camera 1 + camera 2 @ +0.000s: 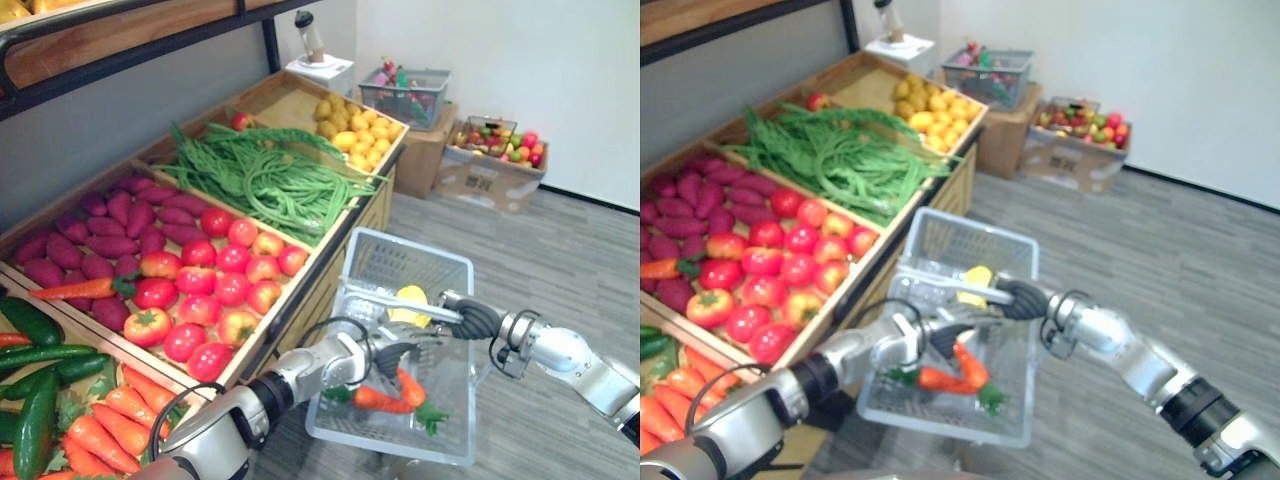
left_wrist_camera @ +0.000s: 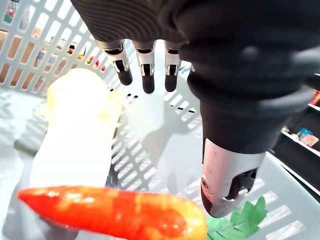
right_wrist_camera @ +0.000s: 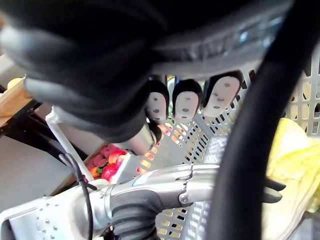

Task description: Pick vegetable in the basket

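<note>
Currently a pale slotted basket (image 1: 412, 247) hangs over the grey floor (image 1: 560, 260), just right of the wooden bench (image 1: 330, 262); the right robot hand (image 1: 470, 318) is at the basket's right rim, and in its wrist view its fingers (image 3: 185, 105) are curled in tight, so it grips the basket.

The left robot hand (image 1: 375, 358) reaches in from the near left and sits low inside the basket; its fingers (image 2: 147, 70) are straight and spread loose, its thumb (image 2: 227, 185) is apart from them, and it pinches nothing.

An orange carrot (image 1: 378, 399) lies on the basket floor in the near half, just under that hand, with green leaves (image 2: 240, 225) at one end; a second carrot (image 1: 410, 385) leans across it, touching; whether the thumb touches the carrot I cannot tell.

A yellow vegetable (image 1: 410, 302) lies further back in the basket, near the right hand's fingers.

The bench is split into compartments:
- red tomatoes (image 1: 215, 285) in the middle, nearest the basket;
- purple sweet potatoes (image 1: 110, 235) to their left, with one stray carrot (image 1: 75, 290) on top;
- long green beans (image 1: 265, 175) beyond the tomatoes;
- yellow fruit (image 1: 355, 125) at the far end;
- cucumbers (image 1: 40, 350) and loose carrots (image 1: 110, 415) at the near left.

Far right by the white wall, a cardboard box (image 1: 490, 180) holds mixed fruit; a second box next to it carries a wire basket (image 1: 405, 95).
</note>
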